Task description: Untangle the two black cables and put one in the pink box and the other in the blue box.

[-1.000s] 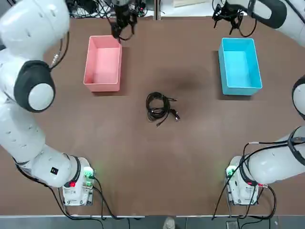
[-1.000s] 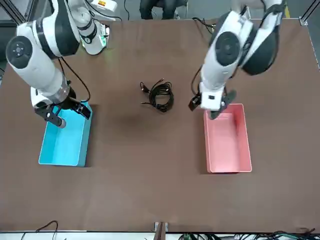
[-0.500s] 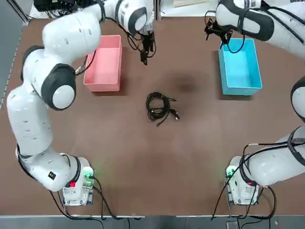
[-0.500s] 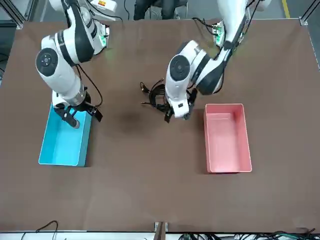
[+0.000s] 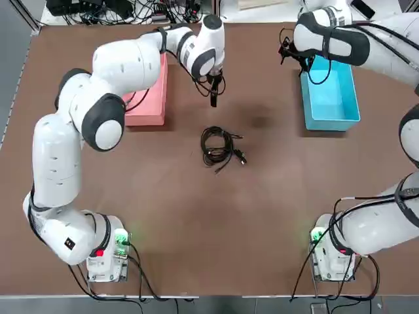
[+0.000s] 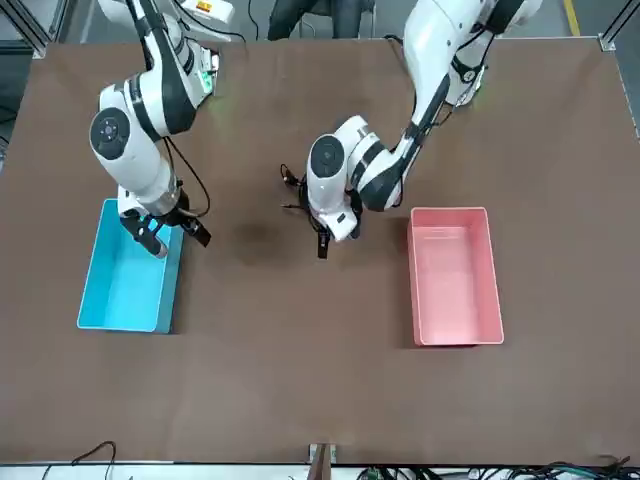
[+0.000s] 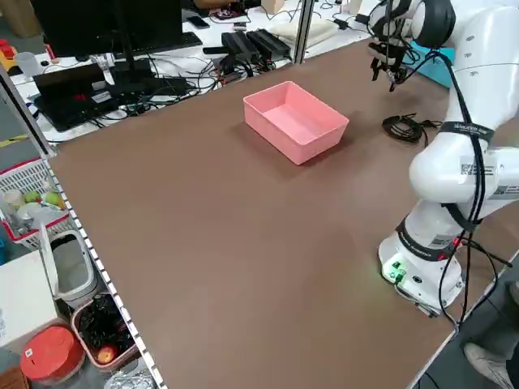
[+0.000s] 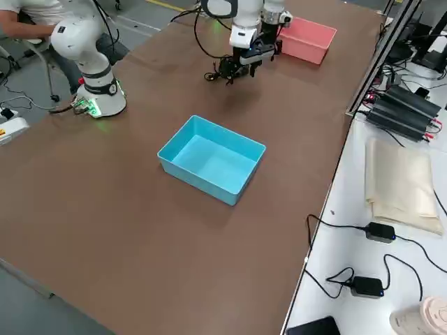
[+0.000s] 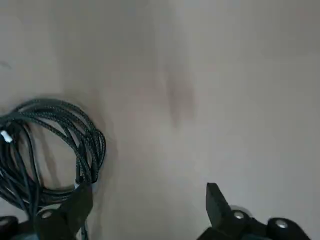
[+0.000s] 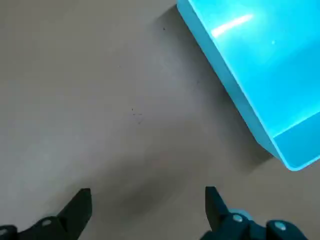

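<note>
Top view: 2 coiled black cables (image 5: pixel 218 147).

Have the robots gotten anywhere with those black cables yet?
Not visibly: the black cables lie coiled together on the table. The left gripper hovers open near them, holding nothing. Untangling and filling the pink box and blue box remain.

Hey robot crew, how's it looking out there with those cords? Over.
Left gripper open, empty, near the coiled black cables. Right gripper open, empty, by the blue box. Cables still bundled mid-table, nothing on top.
</note>
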